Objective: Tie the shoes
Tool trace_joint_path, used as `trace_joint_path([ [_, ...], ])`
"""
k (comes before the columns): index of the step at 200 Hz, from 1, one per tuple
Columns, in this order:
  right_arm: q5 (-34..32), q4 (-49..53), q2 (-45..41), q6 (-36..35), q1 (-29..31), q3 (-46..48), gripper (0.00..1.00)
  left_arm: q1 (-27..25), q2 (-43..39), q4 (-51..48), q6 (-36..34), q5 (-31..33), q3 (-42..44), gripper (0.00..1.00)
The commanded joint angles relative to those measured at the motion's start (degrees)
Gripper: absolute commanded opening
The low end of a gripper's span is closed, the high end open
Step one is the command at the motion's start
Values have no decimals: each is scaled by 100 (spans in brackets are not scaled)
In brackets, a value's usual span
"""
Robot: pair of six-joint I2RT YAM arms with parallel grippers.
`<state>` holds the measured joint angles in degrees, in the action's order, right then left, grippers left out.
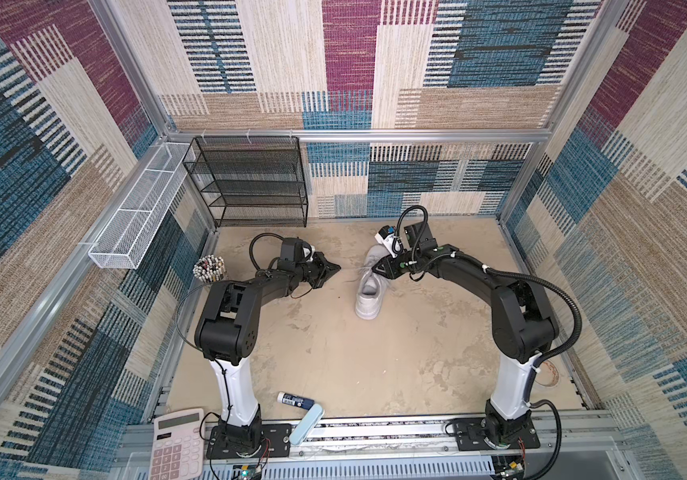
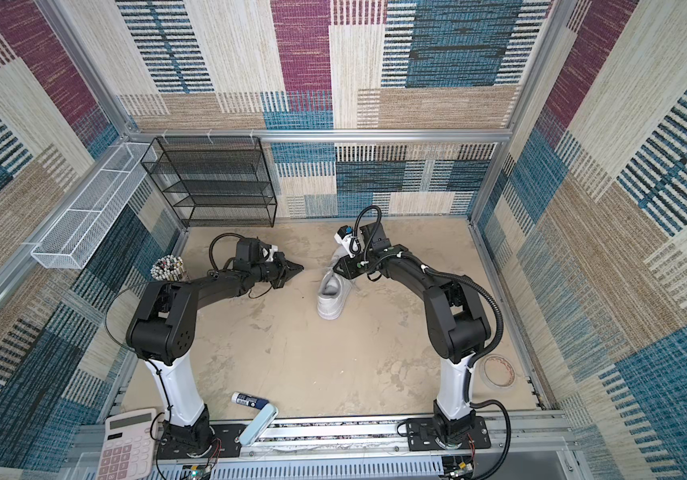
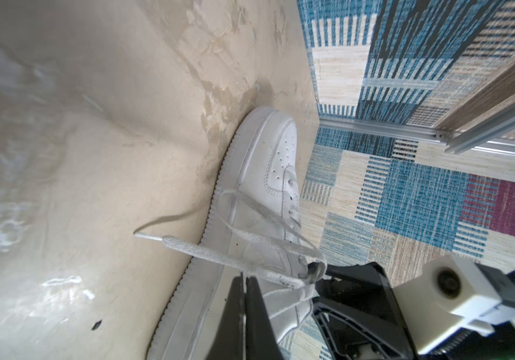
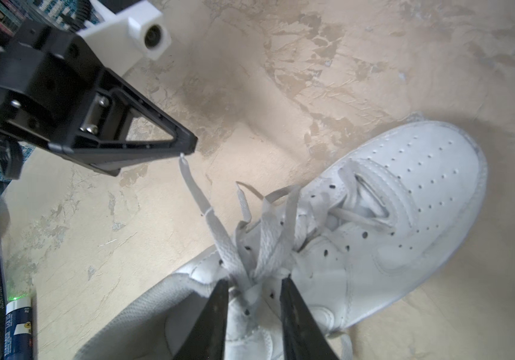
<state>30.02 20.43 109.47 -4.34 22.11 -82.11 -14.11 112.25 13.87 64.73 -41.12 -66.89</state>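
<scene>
Right gripper (image 1: 375, 270) parks over the sneaker (image 1: 368, 299) in both top views, with the tongue and eyelets covered. In the right wrist view the heel runs off the picture's edge, and the laces (image 4: 268, 243) bunch too tightly to follow any one strand. In the left wrist view the near floor (image 3: 16, 156) is partly washed out by glare. The heel shows in both top views, clear of the left gripper (image 3: 245, 279), which perhaps pinches a lace.

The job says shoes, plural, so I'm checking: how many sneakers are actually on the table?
1. The white sneaker stands near the middle of the table. No second one shows in any view, and none seems hidden.
</scene>
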Motion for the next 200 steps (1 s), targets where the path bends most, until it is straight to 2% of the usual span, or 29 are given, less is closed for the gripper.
trace_joint_path([
  [1, -5, 58, -79, 27, 7, -111, 33, -86, 78, 28, -206, -626, -86, 14],
  [15, -39, 81, -105, -5, 6, -130, 33, -135, 57, -46, -272, -680, -44, 37],
  [22, -70, 100, -109, -13, 4, -146, 33, -144, 27, -125, -355, -661, -30, 43],
  [61, -137, 102, -214, -6, 9, -78, 33, -114, -24, -1158, -534, 121, -90, 45],
  [86, -172, 128, -253, -19, -4, -74, 33, -103, -48, -1384, -457, 635, -72, 57],
  [106, -196, 139, -261, -35, -9, -76, 33, -101, 30, -1819, -672, 741, -322, 57],
  [111, -198, 137, -263, -40, -9, -77, 33, -103, 51, -1846, -706, 940, -365, 56],
  [148, -191, 137, -251, -39, -29, -86, 33, -118, 328, -1977, -693, 926, -679, 45],
  [191, -268, 139, -297, -43, -58, -104, 32, -223, 592, -1976, -581, 843, -923, 46],
  [200, -271, 137, -308, -41, -66, -104, 32, -243, 657, -1976, -582, 639, -1001, 46],
])
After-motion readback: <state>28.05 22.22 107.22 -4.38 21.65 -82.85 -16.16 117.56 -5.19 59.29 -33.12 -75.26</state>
